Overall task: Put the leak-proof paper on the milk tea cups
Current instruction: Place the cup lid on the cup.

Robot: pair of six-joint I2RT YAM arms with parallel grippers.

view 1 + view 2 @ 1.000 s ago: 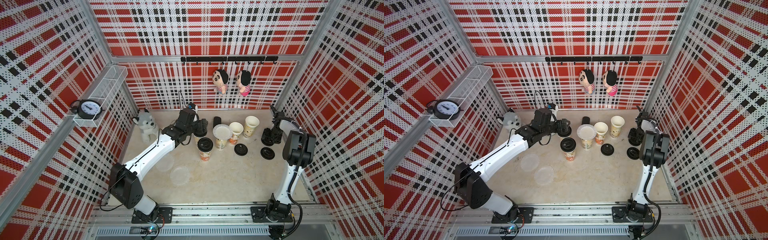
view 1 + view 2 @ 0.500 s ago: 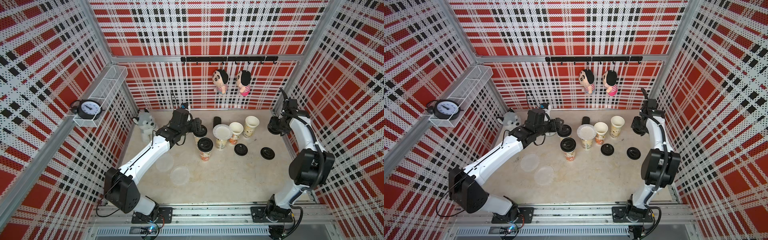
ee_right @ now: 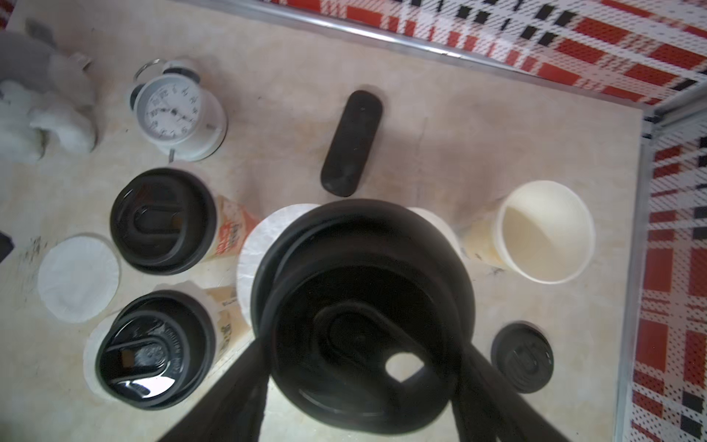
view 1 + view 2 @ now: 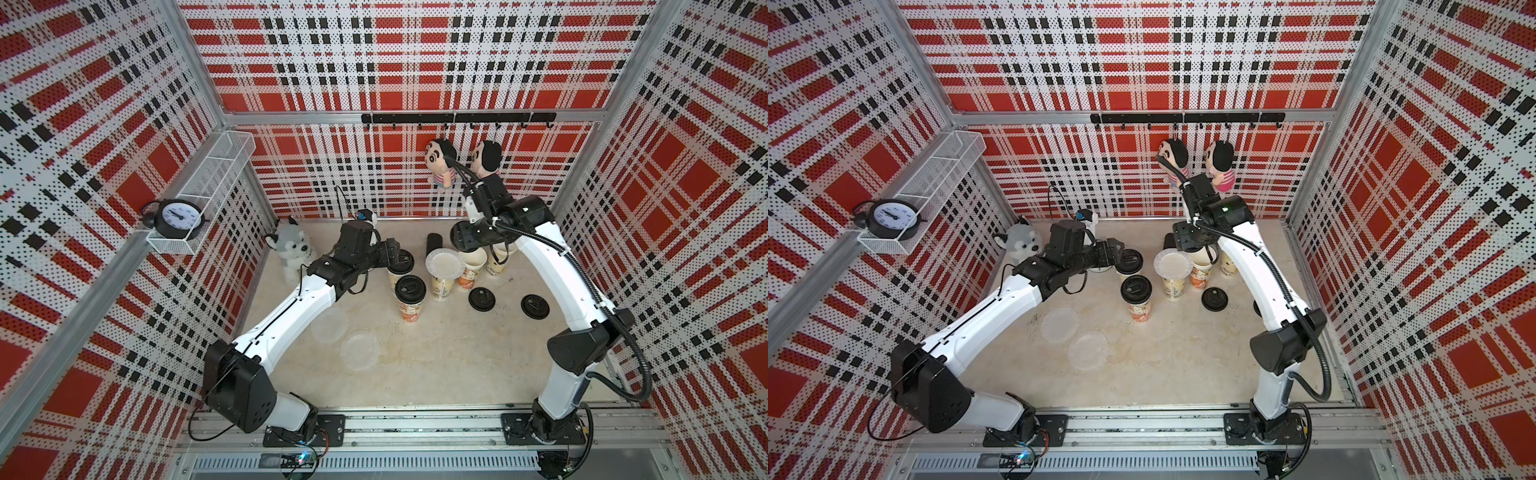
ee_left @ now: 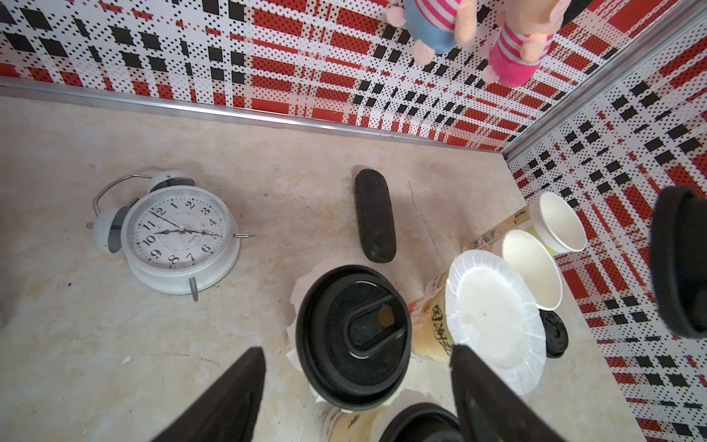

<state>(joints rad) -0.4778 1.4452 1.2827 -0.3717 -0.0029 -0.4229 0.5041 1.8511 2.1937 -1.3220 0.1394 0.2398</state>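
My right gripper (image 3: 362, 342) is closed on a black lid (image 3: 359, 275), a finger pressed to either side of its rim. It holds the lid in the air partly above the paper-covered cup (image 4: 441, 286) and partly above the open cup (image 5: 531, 268) just to that cup's right. My left gripper (image 5: 356, 348) stands wide and holds nothing. Its fingers (image 5: 237, 394) hover above and short of the lid of a capped cup (image 5: 354, 336) standing just left of the paper-covered cup. One sheet of leak-proof paper (image 4: 444, 264) lies across the paper-covered cup's mouth, overhanging the rim. Scalloped paper edges also peep from under the lids of the capped cup and of a second capped cup (image 4: 410, 291), which stands just left of the paper-covered cup and nearer me. Two spare sheets (image 4: 328, 326) lie side by side on the table (image 4: 436, 374), well to the paper-covered cup's left and nearer me. A second open cup (image 3: 543, 233) stands farther to its right, and two loose lids (image 4: 482, 298) lie to its right, nearer me. A black cylinder (image 4: 433, 245) stands just behind it. A white alarm clock (image 5: 180, 237) sits behind and left of it, and a husky plush (image 4: 291, 249) farther left.
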